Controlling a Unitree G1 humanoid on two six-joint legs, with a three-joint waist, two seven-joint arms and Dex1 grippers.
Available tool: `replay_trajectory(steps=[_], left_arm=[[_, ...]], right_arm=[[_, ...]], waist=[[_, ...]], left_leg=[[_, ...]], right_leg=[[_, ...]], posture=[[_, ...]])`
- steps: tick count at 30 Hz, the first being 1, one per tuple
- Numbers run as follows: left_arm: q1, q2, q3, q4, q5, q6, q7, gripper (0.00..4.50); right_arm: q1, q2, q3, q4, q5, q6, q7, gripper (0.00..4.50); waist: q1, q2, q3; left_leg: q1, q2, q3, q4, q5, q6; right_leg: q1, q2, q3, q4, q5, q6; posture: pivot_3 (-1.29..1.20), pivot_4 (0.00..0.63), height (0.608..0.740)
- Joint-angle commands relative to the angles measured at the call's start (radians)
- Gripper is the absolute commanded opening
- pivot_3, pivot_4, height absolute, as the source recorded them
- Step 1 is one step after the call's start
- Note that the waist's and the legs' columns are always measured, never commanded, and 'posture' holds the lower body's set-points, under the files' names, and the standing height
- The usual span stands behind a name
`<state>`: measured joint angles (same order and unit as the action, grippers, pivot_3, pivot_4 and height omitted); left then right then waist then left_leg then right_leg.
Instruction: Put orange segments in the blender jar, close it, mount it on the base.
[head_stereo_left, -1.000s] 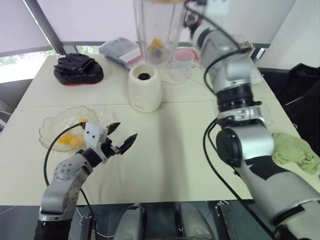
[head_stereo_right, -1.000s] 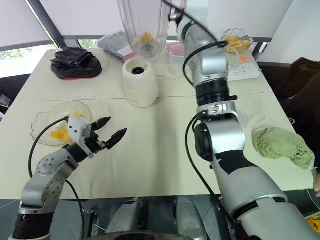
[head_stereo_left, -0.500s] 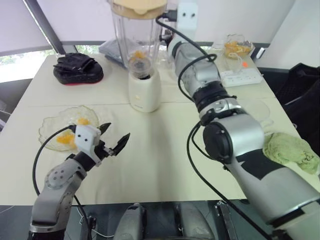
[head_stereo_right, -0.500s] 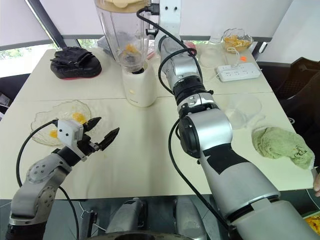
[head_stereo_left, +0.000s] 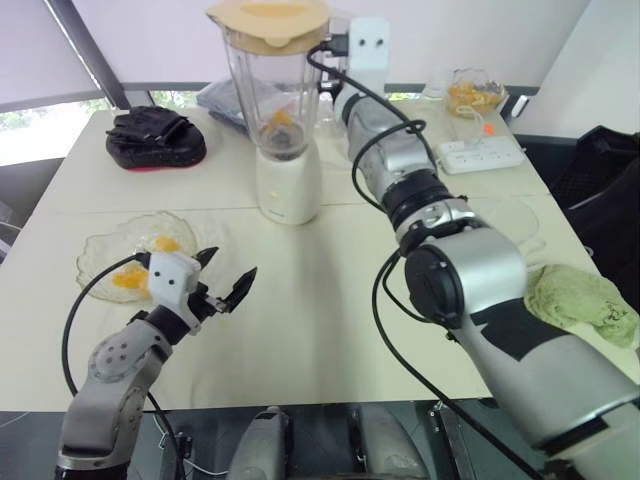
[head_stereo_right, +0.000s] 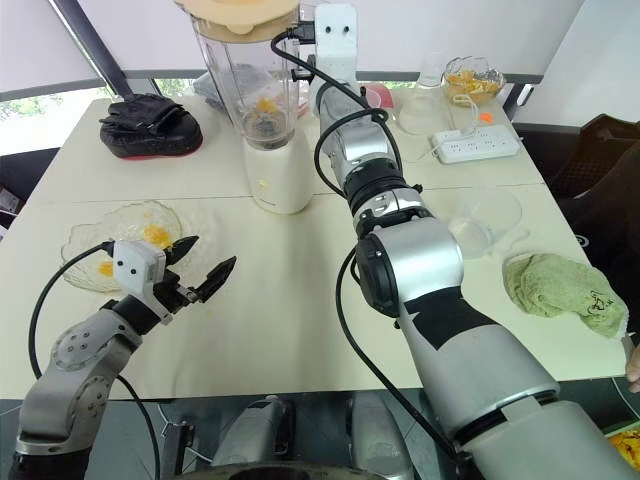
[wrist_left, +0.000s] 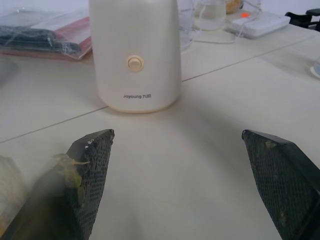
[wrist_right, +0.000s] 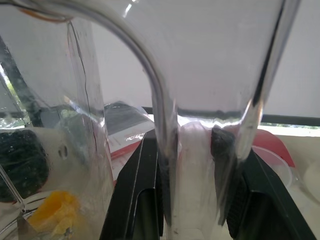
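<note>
Cream tabletop (head_stereo_left: 330, 300) under a bright window, crowded along its far edge with a power strip (head_stereo_left: 478, 152), a black bundle (head_stereo_left: 157, 137) and a small glass dish of peel (head_stereo_left: 474, 96). Blender jar (head_stereo_left: 272, 85) seated upright on the white base (head_stereo_left: 288, 185), tan lid (head_stereo_left: 268, 18) already pressed on, orange segments (head_stereo_left: 279, 118) visible low inside near the blade. Right gripper (wrist_right: 192, 165) clamped on the jar's clear handle (wrist_right: 210, 100), fingers (wrist_right: 135, 190) either side of it in the wrist view, probably to steady the jar while it settles into the socket. Cannot tell whether the jar is twisted home or merely resting.

Left gripper (head_stereo_left: 222, 278) hovering low over the near table, jaws spread wide and empty, pointing toward the base, likely parked out of the way. Just beside it, a shallow glass bowl (head_stereo_left: 100, 262) with leftover segments (head_stereo_left: 135, 280), near enough for easy reach. Green cloth (head_stereo_left: 585, 300) off at the right edge, well apart from the work. Remaining step, by the look of it: seating checked, handle released.
</note>
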<state>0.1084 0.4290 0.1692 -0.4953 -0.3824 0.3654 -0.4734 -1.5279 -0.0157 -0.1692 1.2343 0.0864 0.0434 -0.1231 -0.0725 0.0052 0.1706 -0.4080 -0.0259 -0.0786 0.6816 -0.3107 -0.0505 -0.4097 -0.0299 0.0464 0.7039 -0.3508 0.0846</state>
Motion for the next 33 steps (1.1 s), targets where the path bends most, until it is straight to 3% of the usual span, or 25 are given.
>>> replay_trajectory(steps=[1,33], left_arm=[[-0.003,0.007,-0.008,-0.045,0.004,-0.008,0.002,4.28],[-0.005,0.011,-0.04,-0.048,0.04,-0.014,0.001,4.28]], right_arm=[[-0.033,-0.002,0.003,-0.007,-0.016,-0.049,-0.011,0.9],[0.034,-0.016,0.04,0.072,-0.095,-0.084,-0.045,0.9]], waist=[[0.0,0.0,0.0],[0.003,-0.002,-0.002]], left_leg=[[0.0,0.0,0.0,0.0,0.0,0.0],[0.002,0.0,0.0,0.001,0.0,0.0]], right_leg=[[0.0,0.0,0.0,0.0,0.0,0.0],[0.002,0.0,0.0,0.002,0.0,0.0]], posture=[[0.0,0.15,0.74],[0.0,0.15,0.74]])
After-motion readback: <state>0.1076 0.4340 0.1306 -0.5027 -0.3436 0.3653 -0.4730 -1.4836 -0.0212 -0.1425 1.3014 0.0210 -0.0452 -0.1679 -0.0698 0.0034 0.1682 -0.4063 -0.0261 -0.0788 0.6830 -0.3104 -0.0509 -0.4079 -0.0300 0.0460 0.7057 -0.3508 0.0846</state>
